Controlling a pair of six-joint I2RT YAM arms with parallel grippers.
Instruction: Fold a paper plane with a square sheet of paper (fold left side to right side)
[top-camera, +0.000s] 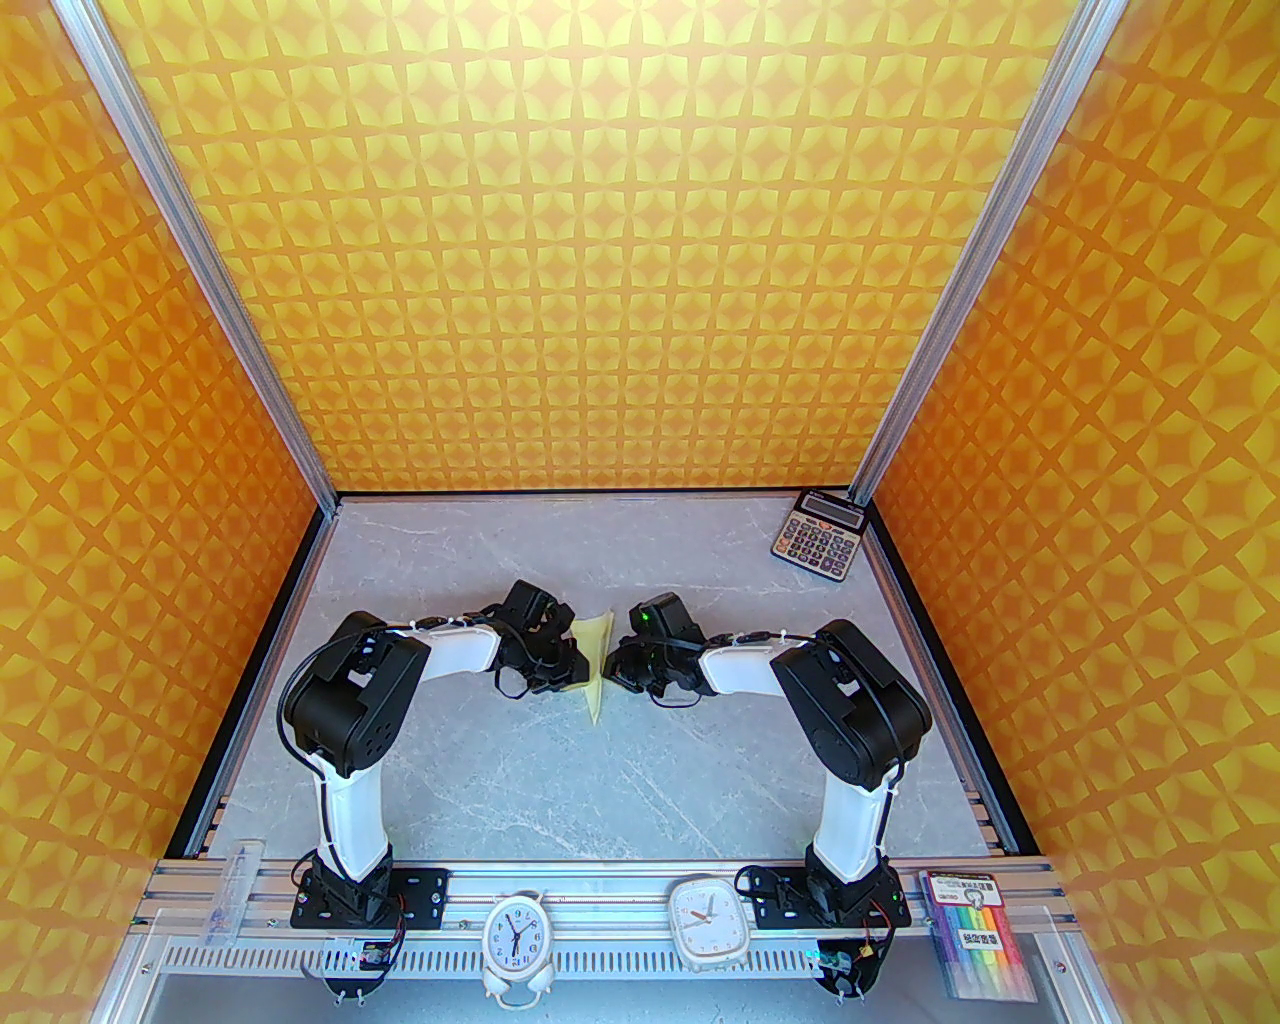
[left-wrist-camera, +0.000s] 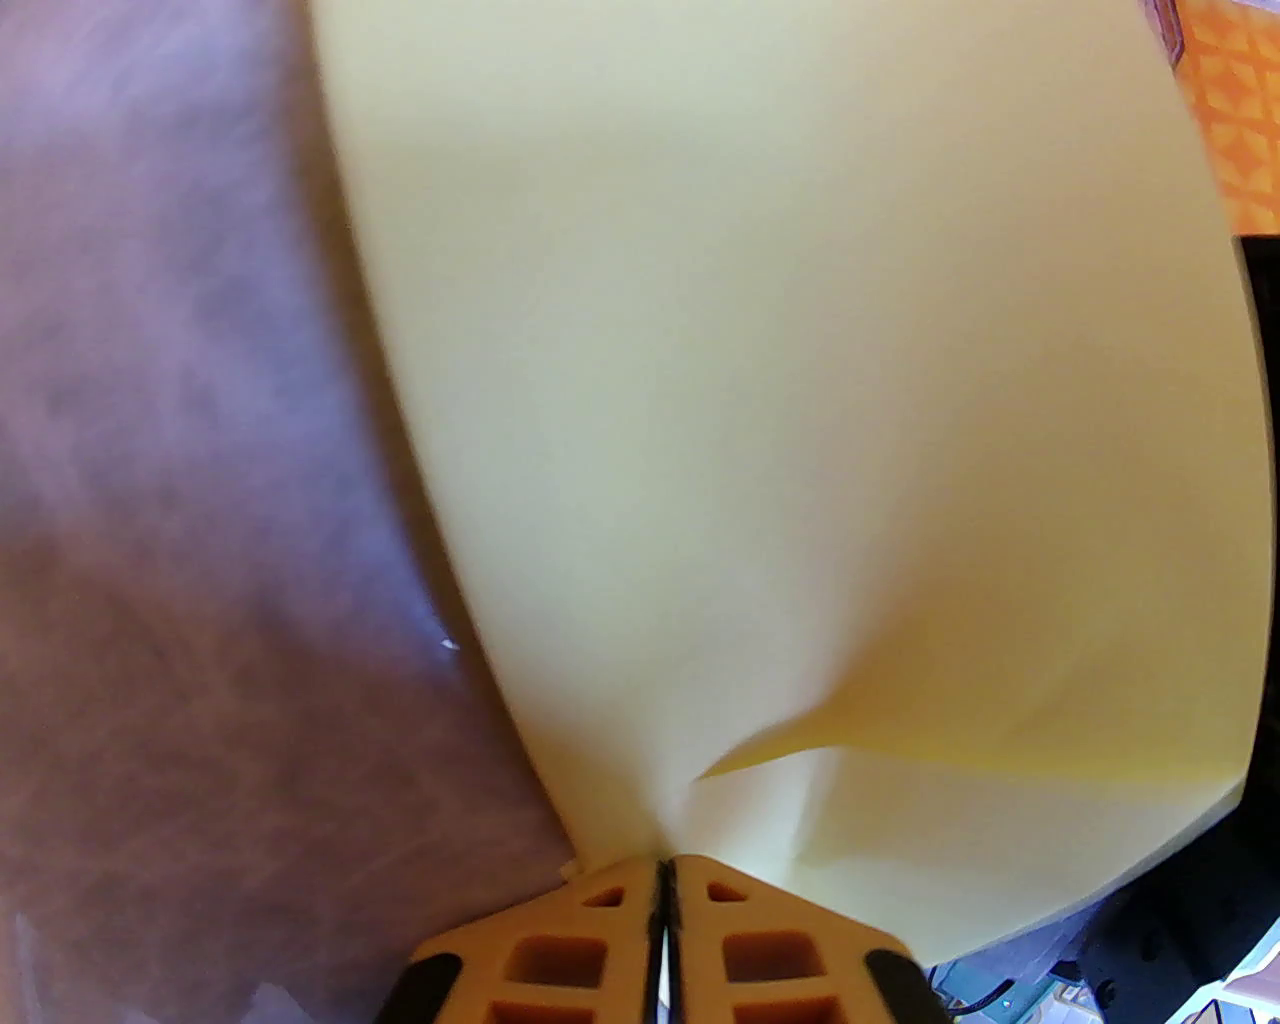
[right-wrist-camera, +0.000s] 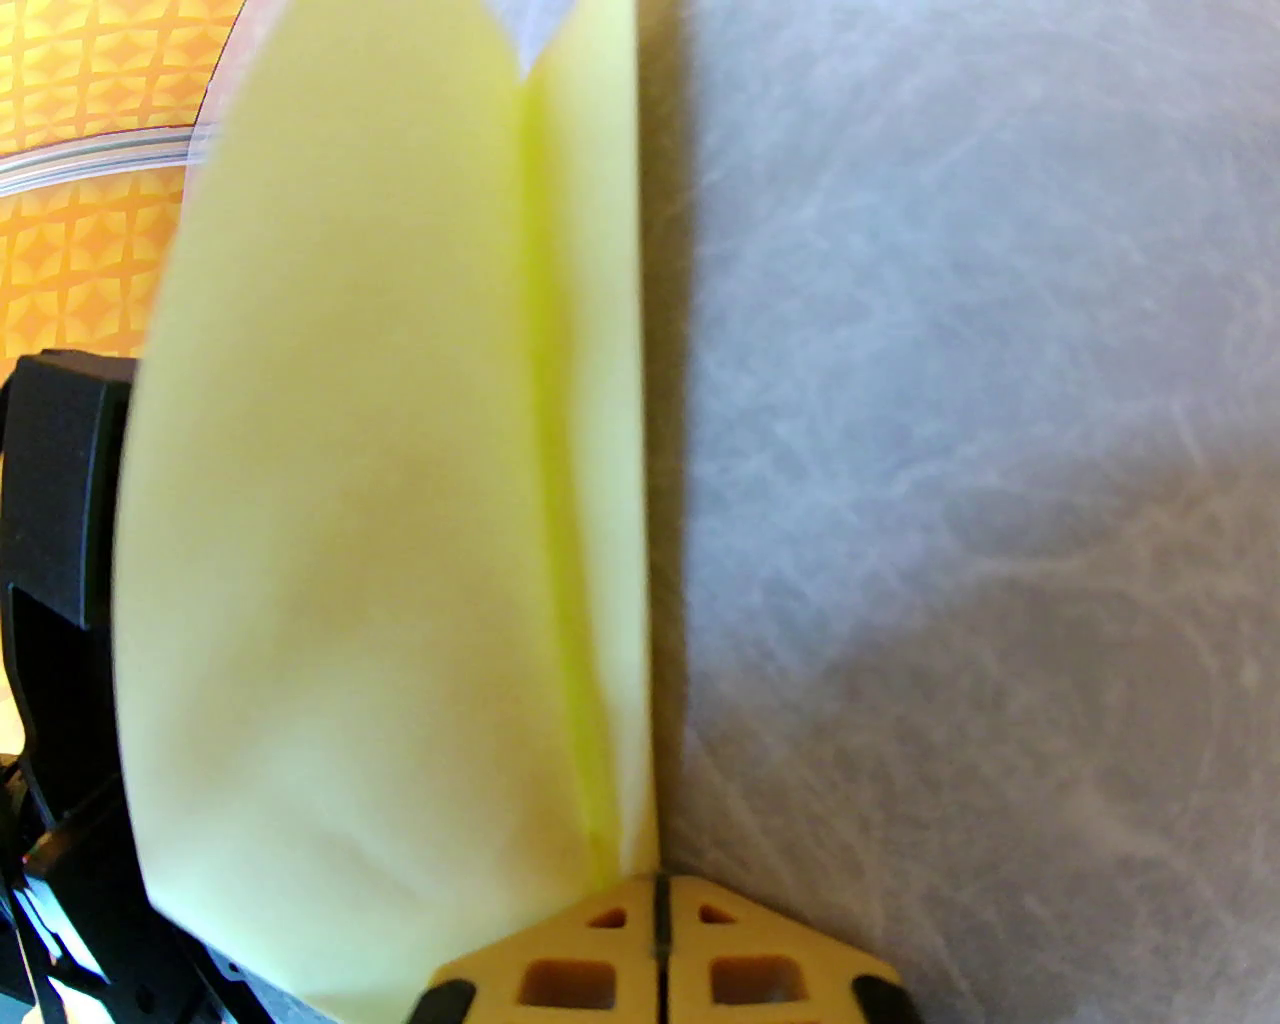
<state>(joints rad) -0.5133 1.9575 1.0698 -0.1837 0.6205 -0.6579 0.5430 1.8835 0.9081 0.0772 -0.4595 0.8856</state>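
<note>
Both pincers clamp tight: left gripper (left-wrist-camera: 662, 872) at nine o'clock, right gripper (right-wrist-camera: 658, 885) at three, gripping the thin pale-yellow square paper sheet (top-camera: 597, 695), part-creased, bowed up mid-table. Next, probably: swing left edge rightward, corners aligned.

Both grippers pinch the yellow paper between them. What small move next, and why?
Probably lower the paper onto the table to press its crease flat: the left gripper and right gripper are both shut on it, and it stands bowed between them, not lying flat.
</note>
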